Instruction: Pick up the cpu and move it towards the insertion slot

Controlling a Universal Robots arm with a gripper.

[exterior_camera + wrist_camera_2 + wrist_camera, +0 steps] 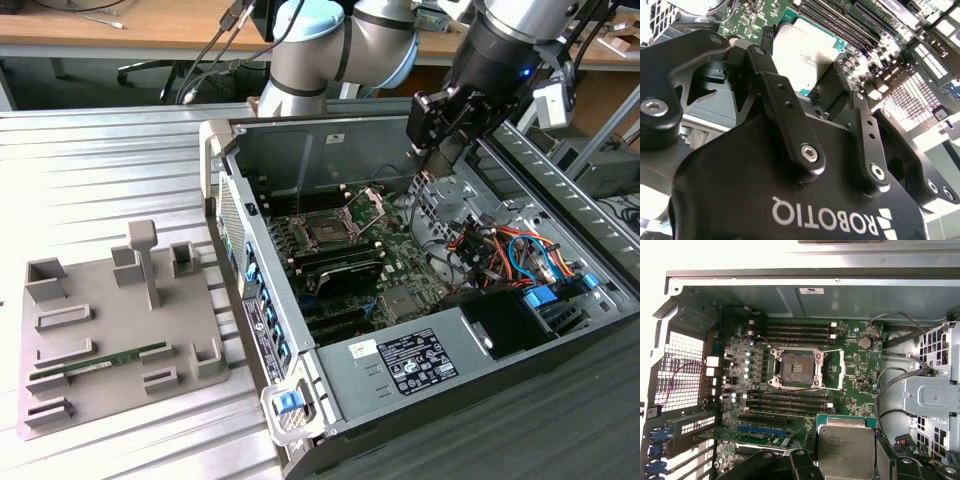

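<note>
While the arm reaches down into the open computer case [560, 330] from its far edge, the gripper [807, 95] has its two black fingers [777, 95] clamped on the opposite edges of one cpu [802, 52], a flat square chip with a silvery metal lid on a thin teal-green border. It hangs above the green motherboard [855, 360], apart from the one insertion slot [796, 367], a dark square socket framed in silver metal with its hinged bracket swung open, which sits near the board's middle between two banks of four long black memory slots [790, 330]. In the exterior view the wrist points steeply down over the case's far side. On the ribbed metal table [100, 170], a grey plastic fixture tray [120, 330] carries one thin green memory stick [110, 360].
</note>
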